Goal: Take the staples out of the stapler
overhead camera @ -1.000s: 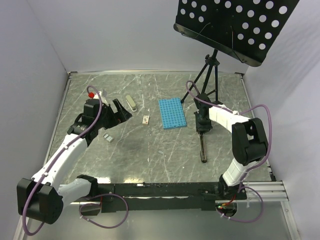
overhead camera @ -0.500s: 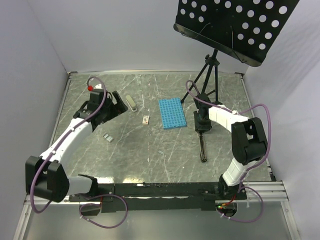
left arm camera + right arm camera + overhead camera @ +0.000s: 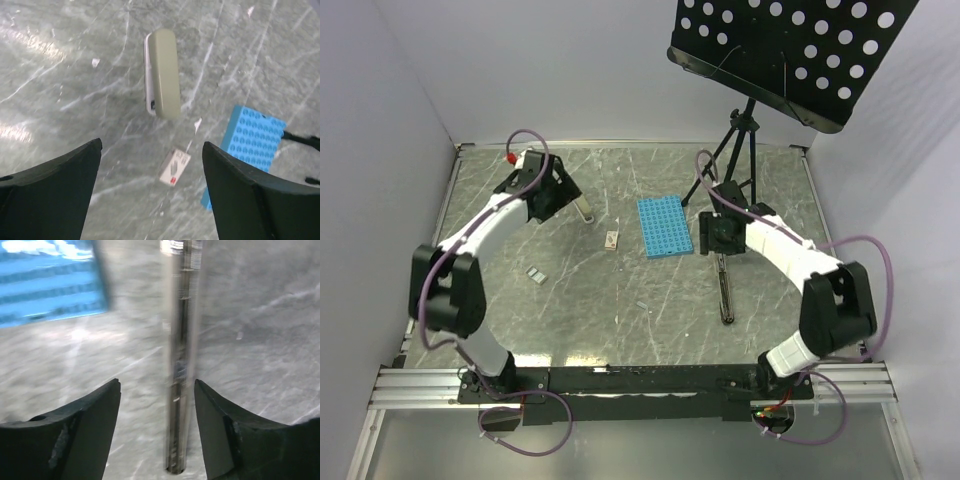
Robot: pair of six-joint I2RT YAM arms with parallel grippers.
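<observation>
R end effector (image 3: 157, 384): jaws apart, straddling stapler (image 3: 178, 355), no contact. L end effector (image 3: 150, 150) also apart, over grey piece (image 3: 165, 72). Stapler flat on desk (image 3: 620, 300), right of blue rack (image 3: 664, 227). Unloading prob. not done; staples not discernible.

Blue rack (image 3: 664, 227) stands left of the stapler (image 3: 725, 295), tripod (image 3: 741, 125) beyond it (right side open).

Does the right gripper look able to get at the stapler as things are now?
Probably yes: the right gripper hangs open directly over the stapler, and nothing lies between them.
</observation>
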